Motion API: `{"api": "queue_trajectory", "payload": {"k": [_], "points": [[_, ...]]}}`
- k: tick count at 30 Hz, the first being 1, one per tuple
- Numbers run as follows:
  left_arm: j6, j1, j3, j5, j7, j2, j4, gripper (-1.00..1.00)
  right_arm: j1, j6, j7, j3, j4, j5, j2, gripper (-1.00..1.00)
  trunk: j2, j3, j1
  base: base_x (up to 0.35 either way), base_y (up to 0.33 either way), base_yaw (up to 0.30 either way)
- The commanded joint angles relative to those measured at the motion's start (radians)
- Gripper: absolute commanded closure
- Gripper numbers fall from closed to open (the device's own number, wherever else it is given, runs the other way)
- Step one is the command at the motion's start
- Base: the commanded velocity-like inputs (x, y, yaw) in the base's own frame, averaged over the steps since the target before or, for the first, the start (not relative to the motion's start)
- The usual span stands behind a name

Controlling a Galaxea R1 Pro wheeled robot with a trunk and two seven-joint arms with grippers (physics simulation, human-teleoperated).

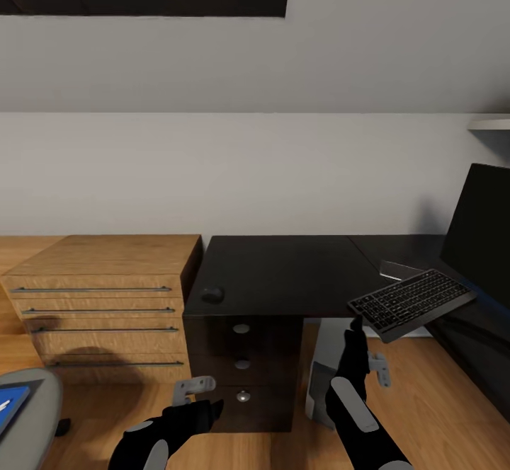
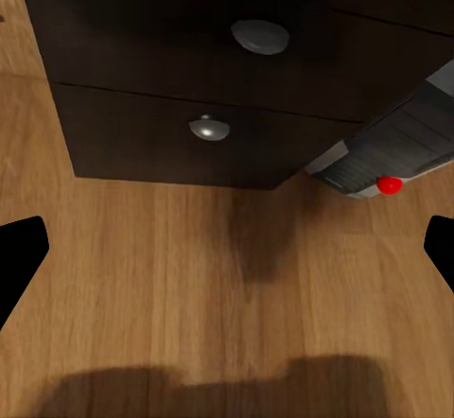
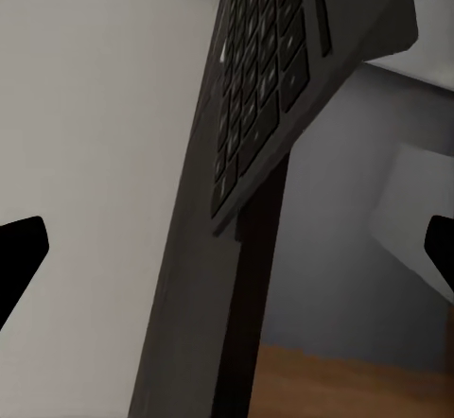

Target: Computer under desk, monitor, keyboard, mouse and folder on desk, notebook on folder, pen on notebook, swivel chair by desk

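Jaws of the right gripper (image 1: 356, 325) point up at the low corner of the keyboard (image 1: 412, 302), right of centre in the head view; whether they are clamped on that corner or merely touch it cannot be told. In the right wrist view both black fingertips (image 3: 21, 257) sit at the frame's side edges, wide apart, with the keyboard's keys (image 3: 260, 87) slanting across the upper middle; any lettering on them is too blurred to read. The keyboard hangs tilted off the edge of the desk (image 1: 283, 272), its far end near the monitor (image 1: 482, 229) at the right edge. The mouse (image 1: 212, 294) lies on the desk's front left corner. The left gripper (image 1: 193, 389) hovers low in front of the desk drawers (image 1: 242, 364), jaws apart. In the left wrist view the computer (image 2: 397, 144) with its red light shows beside those closed drawers. The wooden drawer unit (image 1: 99, 307) stands left of the desk, drawers shut. At lower left, the swivel chair (image 1: 35, 413) carries the blue folder (image 1: 10, 403).
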Motion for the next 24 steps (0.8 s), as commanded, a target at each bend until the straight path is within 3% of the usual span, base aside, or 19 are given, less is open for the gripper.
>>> {"api": "queue_trajectory", "payload": {"k": [1, 15, 24], "points": [[0.003, -0.001, -0.001, 0.010, 0.009, 0.000, -0.001, -1.00, -0.001, -0.004, 0.008, 0.002, 0.000, -0.011, -0.002, -1.00, -0.001, -0.001, 0.000, 0.027, -0.051, 0.000], [0.005, -0.001, -0.019, 0.012, 0.009, 0.000, -0.001, -1.00, -0.001, -0.004, 0.008, 0.000, 0.000, -0.012, -0.024, -1.00, -0.001, -0.001, 0.000, 0.052, -0.057, 0.000], [0.006, -0.001, -0.021, 0.012, 0.009, -0.001, -0.001, -1.00, 0.000, -0.002, 0.008, -0.004, 0.000, -0.014, -0.052, -1.00, -0.001, -0.001, 0.000, 0.002, -0.002, 0.000]]}}
